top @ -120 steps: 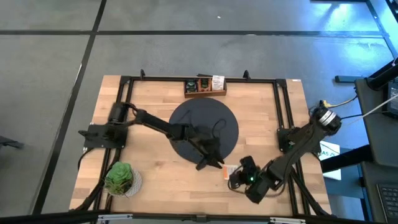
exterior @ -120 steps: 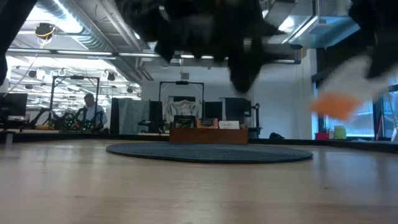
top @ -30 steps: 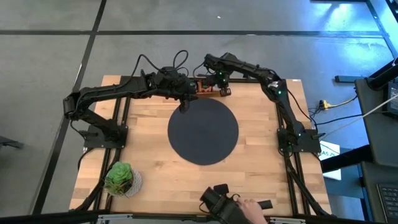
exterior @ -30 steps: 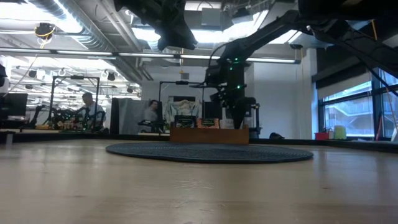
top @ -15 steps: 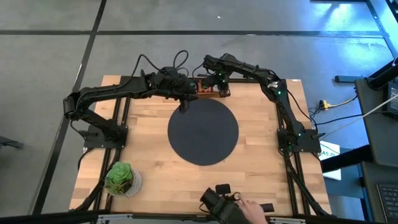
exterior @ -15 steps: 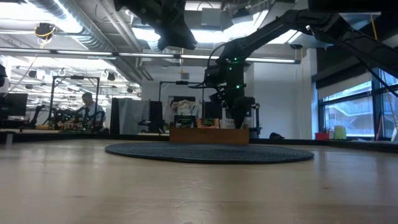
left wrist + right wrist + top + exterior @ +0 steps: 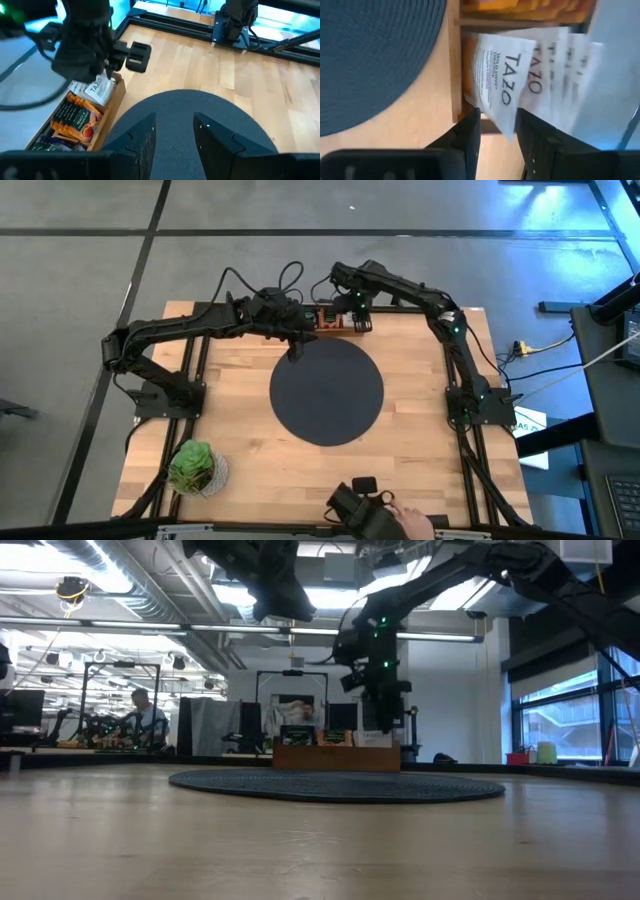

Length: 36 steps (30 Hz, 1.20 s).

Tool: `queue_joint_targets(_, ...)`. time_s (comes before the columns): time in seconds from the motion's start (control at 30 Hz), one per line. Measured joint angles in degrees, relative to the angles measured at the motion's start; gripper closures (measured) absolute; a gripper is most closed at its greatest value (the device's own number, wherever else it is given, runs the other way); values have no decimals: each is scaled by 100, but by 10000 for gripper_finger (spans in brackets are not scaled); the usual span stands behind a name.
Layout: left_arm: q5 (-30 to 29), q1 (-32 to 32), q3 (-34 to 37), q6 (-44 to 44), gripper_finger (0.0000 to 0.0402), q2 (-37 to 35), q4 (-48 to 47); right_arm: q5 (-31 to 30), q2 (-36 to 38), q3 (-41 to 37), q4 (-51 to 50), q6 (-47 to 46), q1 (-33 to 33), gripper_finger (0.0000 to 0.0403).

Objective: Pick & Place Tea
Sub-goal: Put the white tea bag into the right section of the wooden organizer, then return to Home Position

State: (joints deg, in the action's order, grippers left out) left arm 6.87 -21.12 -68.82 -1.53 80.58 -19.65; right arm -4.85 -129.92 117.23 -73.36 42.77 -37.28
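Observation:
The tea packets stand on edge in a wooden box [image 7: 330, 320] at the table's far edge: orange ones [image 7: 75, 117] and white ones [image 7: 540, 75]. My right gripper [image 7: 497, 135] hangs just above the box's right end [image 7: 358, 323], pointing down and open. The corner of the front white packet [image 7: 495, 95] lies between its fingers. That packet leans out over the box wall [image 7: 97, 90]. My left gripper [image 7: 174, 140] hovers open and holding nothing over the far edge of the black round mat [image 7: 327, 392], left of the box. My right gripper comes from above with a finger [image 7: 470, 132] on either side of the front white packet's free corner [image 7: 506, 131]. I cannot tell whether either finger touches it. The packet's other end stays down in the box among the other white packets.
A green plant [image 7: 192, 465] stands at the near left corner. At the near edge a person's hand [image 7: 405, 525] holds a dark device [image 7: 350, 502]. Black frame rails [image 7: 455, 350] run along the table's sides and far edge.
My right gripper has opened and risen a little above the box's right end, and the white packet has stayed in the box. The person's hand at the near edge has shifted slightly.

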Motion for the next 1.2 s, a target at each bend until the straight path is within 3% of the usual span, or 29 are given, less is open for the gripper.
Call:
queue_joint_targets(0.07, -52, 2, 0, 79, 274, 0, -41, 93, 165, 0, -17, -152, 0, 278)
queue_joint_targets(0.13, -156, -20, 0, 1, 274, 0, -104, 590, 386, 0, -27, -434, -59, 278)
queue_joint_targets(0.33, 486, -427, 625, -263, 274, -656, 317, 4170, 1363, -161, -181, -1015, -540, 278)
queue_joint_targets(0.43, 632, -688, 1481, -672, 274, -1362, 1061, 4926, 1975, -688, 184, -1220, -684, 278)
queue_joint_targets(0.5, 570, -831, 2028, -931, 274, -1921, 1546, 4874, 2506, -1320, 852, -1800, -703, 278)
queue_joint_targets(0.57, 506, -942, 2478, -1133, 274, -2513, 1780, 4432, 3166, -2164, 1626, -2426, -698, 278)
queue_joint_targets(0.87, 479, -973, 3816, -1644, 274, -4501, 1815, 2852, 6638, -6319, 5293, -5067, -54, 278)
queue_joint_targets(1.07, 462, -869, 4820, -2067, 274, -5675, 1793, 2027, 8390, -8209, 7114, -6374, 932, 278)
queue_joint_targets(1.2, 457, -860, 5267, -2249, 274, -6424, 1754, 1100, 9188, -9101, 8248, -6821, 1642, 278)
